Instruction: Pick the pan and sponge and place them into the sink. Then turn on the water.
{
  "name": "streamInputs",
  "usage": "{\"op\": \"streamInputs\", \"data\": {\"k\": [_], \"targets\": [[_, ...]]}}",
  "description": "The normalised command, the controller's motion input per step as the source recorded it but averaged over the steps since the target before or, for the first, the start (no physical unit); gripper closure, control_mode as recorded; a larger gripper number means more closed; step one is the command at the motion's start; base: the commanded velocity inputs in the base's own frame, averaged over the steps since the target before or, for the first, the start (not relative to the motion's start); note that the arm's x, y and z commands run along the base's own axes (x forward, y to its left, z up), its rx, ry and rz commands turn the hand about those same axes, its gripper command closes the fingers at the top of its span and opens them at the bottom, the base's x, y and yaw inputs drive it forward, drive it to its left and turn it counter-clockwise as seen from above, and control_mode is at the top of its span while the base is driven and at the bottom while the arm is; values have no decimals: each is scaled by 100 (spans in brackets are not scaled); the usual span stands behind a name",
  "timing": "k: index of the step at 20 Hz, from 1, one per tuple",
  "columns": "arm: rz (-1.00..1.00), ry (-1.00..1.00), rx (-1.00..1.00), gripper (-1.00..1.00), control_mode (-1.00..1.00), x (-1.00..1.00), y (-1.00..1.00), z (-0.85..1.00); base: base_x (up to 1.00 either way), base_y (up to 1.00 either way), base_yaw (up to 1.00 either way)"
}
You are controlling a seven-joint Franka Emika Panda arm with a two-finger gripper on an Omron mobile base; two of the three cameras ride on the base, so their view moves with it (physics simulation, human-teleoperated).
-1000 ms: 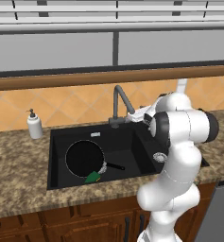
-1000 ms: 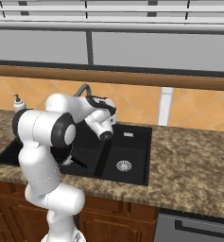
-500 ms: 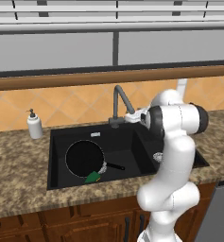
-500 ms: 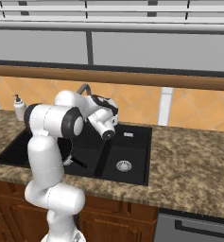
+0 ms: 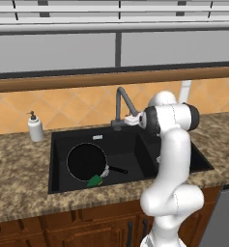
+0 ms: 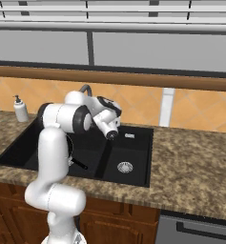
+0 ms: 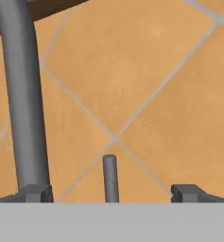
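The black pan [image 5: 86, 161] lies in the large left basin of the black sink [image 5: 135, 142]. The green sponge [image 5: 94, 181] rests against the pan's front rim, near its short handle [image 5: 118, 169]. My gripper [image 7: 111, 194] stands open at the base of the dark-grey faucet [image 5: 121, 101], in front of the tiled wall. In the hand view a thin grey lever [image 7: 110, 177] rises between the two fingertips [image 7: 35, 193], with the faucet's pipe [image 7: 21, 94] at the left. The jaws touch nothing. Water is out of view.
A white soap dispenser [image 5: 35, 127] stands on the granite counter [image 5: 19, 169] left of the sink. The small right basin has a round metal drain [image 6: 125, 167]. A wooden ledge [image 5: 63, 82] runs above the orange tiles.
The hand has crept a little left toward the faucet and the arm's upper links have straightened upright. Pan and sponge have not moved. The jaws stayed open.
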Motion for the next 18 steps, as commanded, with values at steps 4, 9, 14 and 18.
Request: {"op": "streamInputs", "data": {"k": [4,9,14,18], "targets": [[0,5,2,-100,-100,65,0,-21,0,0,0],[0,6,1,-100,-100,68,0,-14,0,0,0],[0,1,1,100,-100,29,-1,-12,0,0,0],[0,0,3,100,-100,2,-18,0,0,0,0]]}}
